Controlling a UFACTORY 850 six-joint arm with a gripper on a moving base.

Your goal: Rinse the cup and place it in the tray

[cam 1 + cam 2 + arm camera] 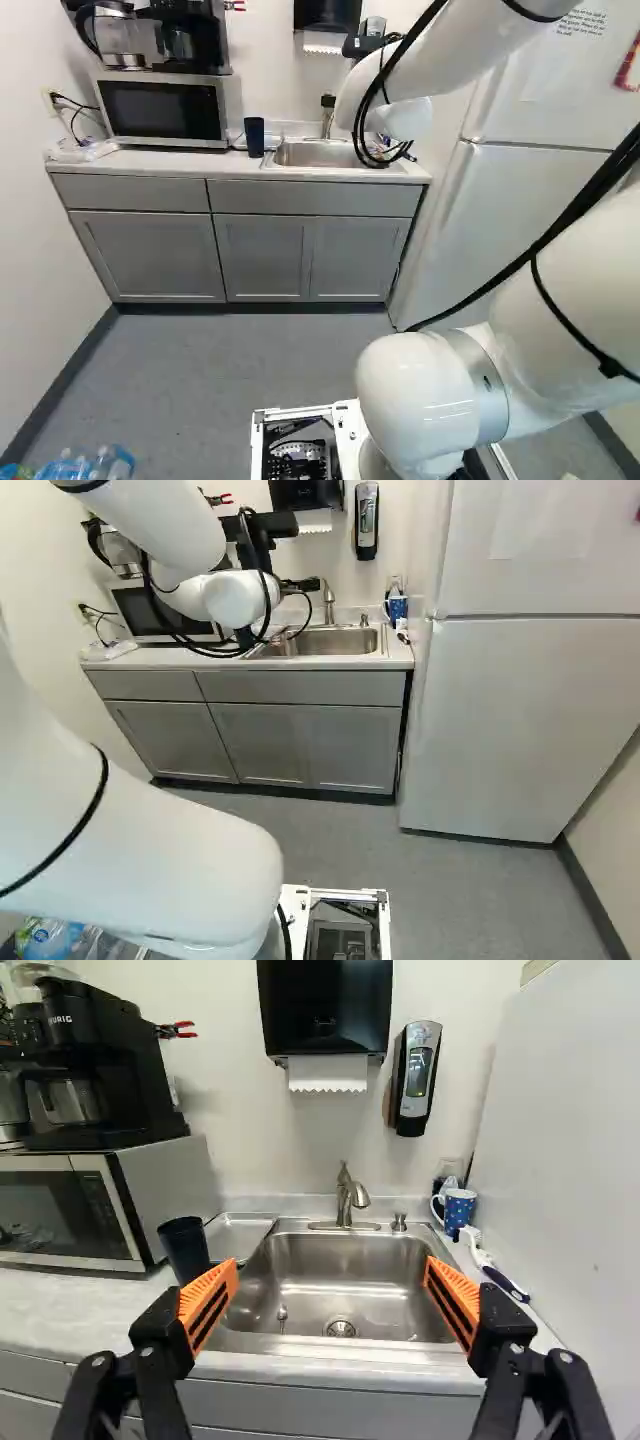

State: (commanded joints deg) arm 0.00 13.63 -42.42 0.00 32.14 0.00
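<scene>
Gripper (331, 1266): wide, empty, leaving room for grasping
Dark cup (186, 1252): upright beside sink (340, 1260), handy for rinsing
Tray (236, 1237): near counter's (80, 1310) back edge, partly hidden, apparently for draining

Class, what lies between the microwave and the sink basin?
The wrist view shows the dark cup and, beside it, a shallow metal tray between the microwave and the sink basin.

Bright, even light in all 3 views, glints on the sink (300, 1295)
</scene>
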